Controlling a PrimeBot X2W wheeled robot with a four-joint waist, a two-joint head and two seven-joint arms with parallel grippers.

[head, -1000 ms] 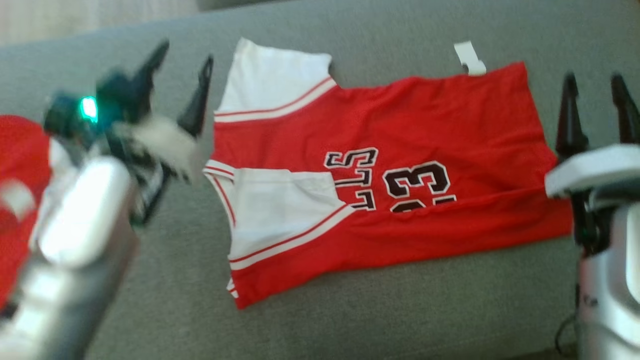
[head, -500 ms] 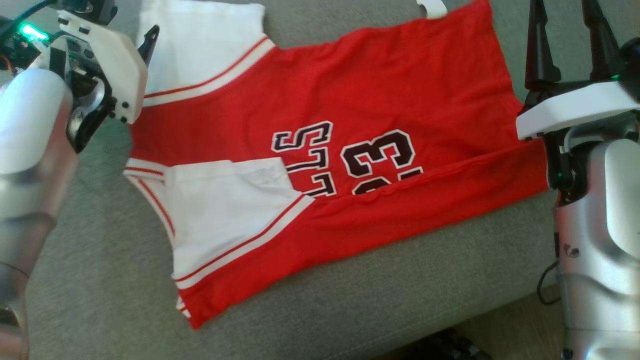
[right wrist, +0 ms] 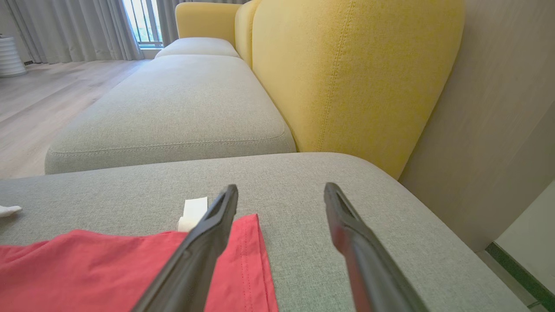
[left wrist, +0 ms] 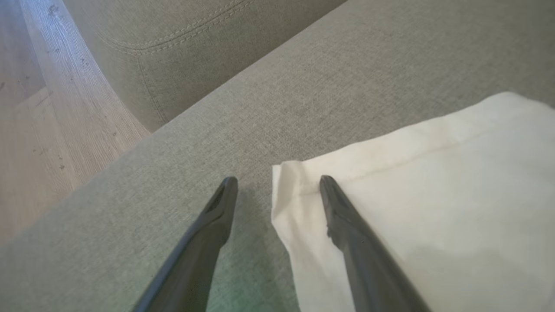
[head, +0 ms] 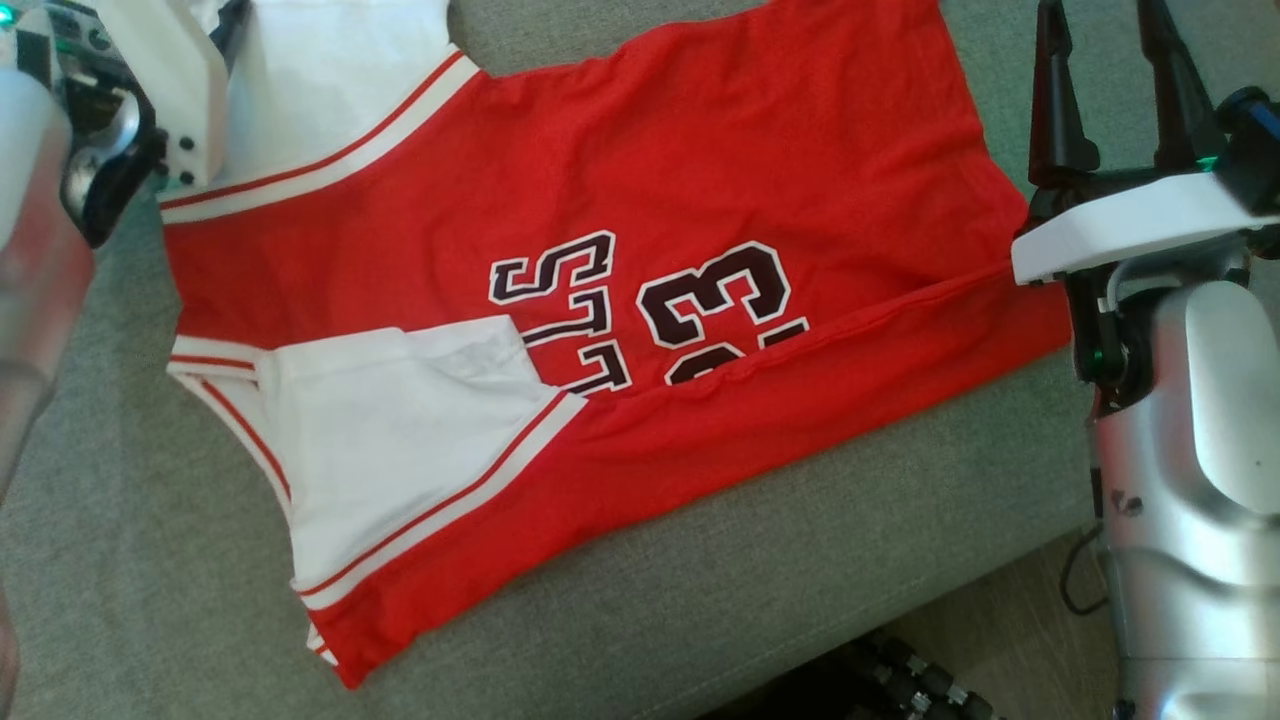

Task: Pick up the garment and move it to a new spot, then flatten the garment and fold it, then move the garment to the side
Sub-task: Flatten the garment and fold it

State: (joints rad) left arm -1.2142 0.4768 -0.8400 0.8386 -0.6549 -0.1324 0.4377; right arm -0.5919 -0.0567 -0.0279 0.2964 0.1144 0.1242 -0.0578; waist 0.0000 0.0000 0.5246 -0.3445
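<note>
garment: red jersey (head: 620,200) with white shoulder panels, spread lengthwise across the grey sofa cushion (head: 700,620), centre of the head view, neck end toward 9 o'clock, hem toward 3 o'clock
fold state: near long edge (head: 800,350) already turned in over the lettering (head: 720,310), half covering it; far long edge lies flat, so the fold looks part done
left gripper: (left wrist: 276,180) at 10 o'clock of the garment, fingers spread wide, nothing held; one finger over bare cushion, the other over the white shoulder panel (left wrist: 433,195), panel corner between them
right gripper: (right wrist: 281,188) at 2 o'clock of the garment, jaws wide apart, empty; one finger over the red hem corner (right wrist: 249,242), the other over bare cushion; white tag (right wrist: 193,212) just beyond the far long edge
why there: each gripper straddles one far corner, so closing both would likely pinch the whole far edge and bring it over evenly
contact: cannot tell if fingertips touch the fabric
risk: thin cloth, one layer at the corners; a shallow pinch could slip or drag a crease
surround: yellow backrest (right wrist: 347,78) at 12 o'clock in the right wrist view, well apart from the garment
</note>
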